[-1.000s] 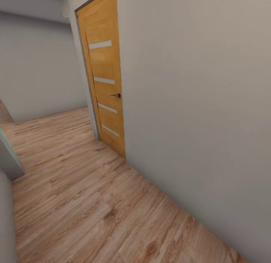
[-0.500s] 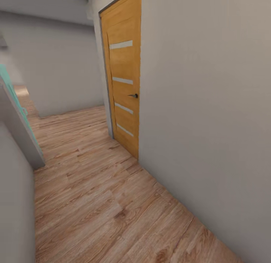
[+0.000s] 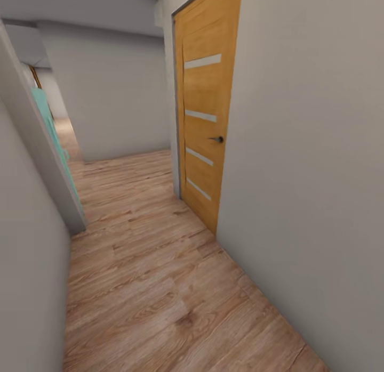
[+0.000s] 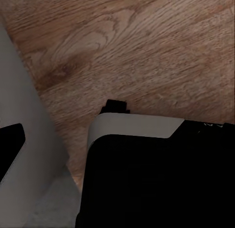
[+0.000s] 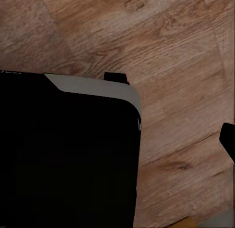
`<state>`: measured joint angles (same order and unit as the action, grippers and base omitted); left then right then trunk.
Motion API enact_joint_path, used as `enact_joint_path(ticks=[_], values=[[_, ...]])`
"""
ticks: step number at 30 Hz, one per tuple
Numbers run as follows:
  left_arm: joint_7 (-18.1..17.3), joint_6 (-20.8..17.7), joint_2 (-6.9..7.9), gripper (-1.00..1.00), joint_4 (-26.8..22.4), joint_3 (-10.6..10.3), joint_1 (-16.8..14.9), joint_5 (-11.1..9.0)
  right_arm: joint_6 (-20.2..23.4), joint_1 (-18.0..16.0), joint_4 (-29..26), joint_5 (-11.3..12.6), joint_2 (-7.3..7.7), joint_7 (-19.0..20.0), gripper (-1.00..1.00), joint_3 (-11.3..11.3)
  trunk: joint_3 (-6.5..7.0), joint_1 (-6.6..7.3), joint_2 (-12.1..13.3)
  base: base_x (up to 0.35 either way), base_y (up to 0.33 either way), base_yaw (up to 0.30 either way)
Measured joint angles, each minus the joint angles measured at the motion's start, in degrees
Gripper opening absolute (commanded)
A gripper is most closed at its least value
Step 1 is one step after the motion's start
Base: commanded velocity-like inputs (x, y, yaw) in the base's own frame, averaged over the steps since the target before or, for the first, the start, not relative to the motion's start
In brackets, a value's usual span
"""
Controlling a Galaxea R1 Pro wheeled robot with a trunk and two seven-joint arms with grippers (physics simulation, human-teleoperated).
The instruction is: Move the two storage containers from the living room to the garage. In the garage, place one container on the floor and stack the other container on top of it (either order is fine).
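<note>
I am in a narrow corridor with a light wood-plank floor [image 3: 160, 286]. The two storage containers are out of view. In the left wrist view a black and grey part of my own body [image 4: 156, 184] hangs over the planks, with a dark piece [image 4: 11, 149] at the picture's edge. The right wrist view holds the same black body [image 5: 68, 154] and a small dark tip [image 5: 228, 139] at the edge. Neither picture lets me tell how the fingers stand.
An orange wooden door [image 3: 205, 121] with a dark handle [image 3: 216, 139] stands shut in the white wall [image 3: 309, 175] on my right. Another white wall [image 3: 26, 244] runs close on my left, ending at a teal-edged corner [image 3: 50, 132]. The corridor runs on ahead to a far wall [image 3: 112, 95].
The whole head view has swung, so the camera moved: the orange door now sits further right in the picture. The left wall and a teal-edged opening have come into view.
</note>
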<state>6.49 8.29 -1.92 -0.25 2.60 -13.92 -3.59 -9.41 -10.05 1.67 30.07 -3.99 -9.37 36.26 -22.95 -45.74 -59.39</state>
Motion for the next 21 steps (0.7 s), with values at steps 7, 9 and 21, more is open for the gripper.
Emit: enact_joint_path(ticks=[7, 9, 21], values=[[0.00, 0.00, 0.00, 1.00, 0.00, 0.00, 0.00, 0.00, -0.03, 0.00, 0.00, 0.00, 0.00, 0.00, 1.00, 0.00, 0.00, 0.00, 0.00, 0.323, 0.000, 0.270], [0.00, 0.00, 0.00, 1.00, 0.00, 0.00, 0.00, 0.00, -0.03, 0.00, 0.00, 0.00, 0.00, 0.00, 1.00, 0.00, 0.00, 0.00, 0.00, 0.323, 0.000, 0.270], [0.00, 0.00, 0.00, 1.00, 0.00, 0.00, 0.00, 0.00, 0.00, 0.00, 0.00, 0.00, 0.00, 0.00, 1.00, 0.00, 0.00, 0.00, 0.00, 0.323, 0.000, 0.270]])
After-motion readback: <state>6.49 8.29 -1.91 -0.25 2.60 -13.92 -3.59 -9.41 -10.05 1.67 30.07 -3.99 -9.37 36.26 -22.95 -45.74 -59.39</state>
